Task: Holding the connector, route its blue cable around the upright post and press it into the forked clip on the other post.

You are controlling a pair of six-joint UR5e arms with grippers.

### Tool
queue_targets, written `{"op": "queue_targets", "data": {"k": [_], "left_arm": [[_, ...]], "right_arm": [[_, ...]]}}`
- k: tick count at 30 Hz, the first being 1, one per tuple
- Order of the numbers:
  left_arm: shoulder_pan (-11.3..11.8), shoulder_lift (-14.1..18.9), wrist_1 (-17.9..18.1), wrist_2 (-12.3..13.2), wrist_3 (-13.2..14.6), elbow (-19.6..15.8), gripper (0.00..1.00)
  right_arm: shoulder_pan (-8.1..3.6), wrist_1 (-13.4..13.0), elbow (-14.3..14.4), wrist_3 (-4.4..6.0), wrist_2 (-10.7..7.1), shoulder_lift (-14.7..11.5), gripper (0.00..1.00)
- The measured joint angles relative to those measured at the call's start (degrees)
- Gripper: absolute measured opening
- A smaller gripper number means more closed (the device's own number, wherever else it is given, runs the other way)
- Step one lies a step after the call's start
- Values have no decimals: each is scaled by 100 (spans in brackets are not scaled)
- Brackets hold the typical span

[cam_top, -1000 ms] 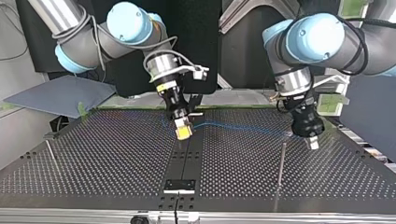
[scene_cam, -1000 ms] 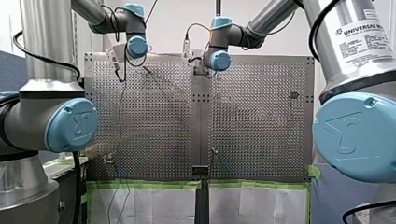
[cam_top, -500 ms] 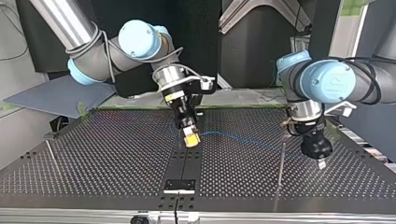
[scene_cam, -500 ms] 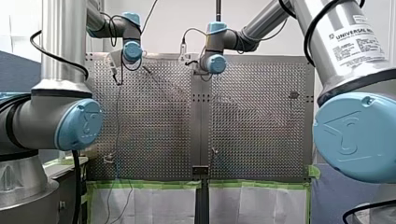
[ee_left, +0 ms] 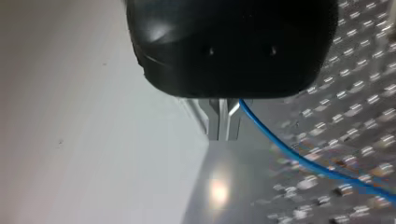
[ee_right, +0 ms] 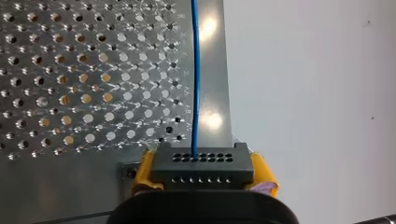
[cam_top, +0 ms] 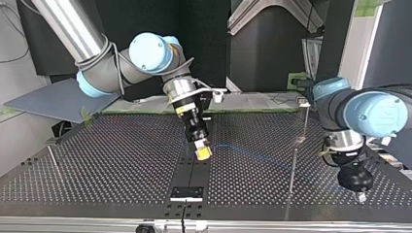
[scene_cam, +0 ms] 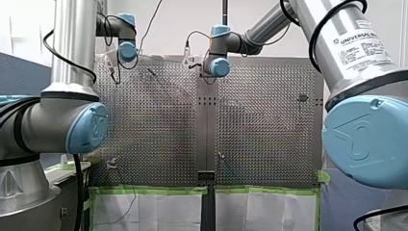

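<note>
In the right wrist view my right gripper (ee_right: 203,173) is shut on the black connector (ee_right: 202,163), held between its yellow pads. The blue cable (ee_right: 194,74) runs straight ahead from it over the perforated plate. In the top view my right gripper (cam_top: 202,152) hovers over the centre strip. The blue cable (cam_top: 243,150) trails toward the view's right, behind a thin upright post (cam_top: 292,170). My left gripper (cam_top: 360,195) hangs low beyond that post, near the table's edge. In the left wrist view my left gripper (ee_left: 224,136) is shut on the blue cable (ee_left: 308,161).
Another thin post (cam_top: 52,159) stands at the top view's left, and a further one (cam_top: 304,121) rises behind my left arm. A black block (cam_top: 186,193) sits on the centre strip near the front edge. Green tape (scene_cam: 154,190) lines the table edge in the front view.
My left gripper has moved toward the top view's right and nearer the camera, past the upright post, drawing the cable along. My right gripper has shifted slightly nearer the camera.
</note>
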Motion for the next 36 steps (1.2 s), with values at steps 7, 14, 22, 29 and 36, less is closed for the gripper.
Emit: {"op": "queue_targets", "data": {"k": [7,14,22,29,36], "left_arm": [[212,-56,-81,394,-43,336,10],[153,-65,-147,644,10,227,10],[47,-69,-49,624,70,-81,10],[-1,-166,61,598,63,-191,10],[-94,-388,69,590,190,-196,10]], "right_arm": [[-10,22,-51,9,0,27,0],[-40,77,-66,13,0,49,0],[-66,94,-68,14,9,92,0],[-87,147,-66,-5,45,168,0],[-132,119,-67,-24,50,314,0]]}}
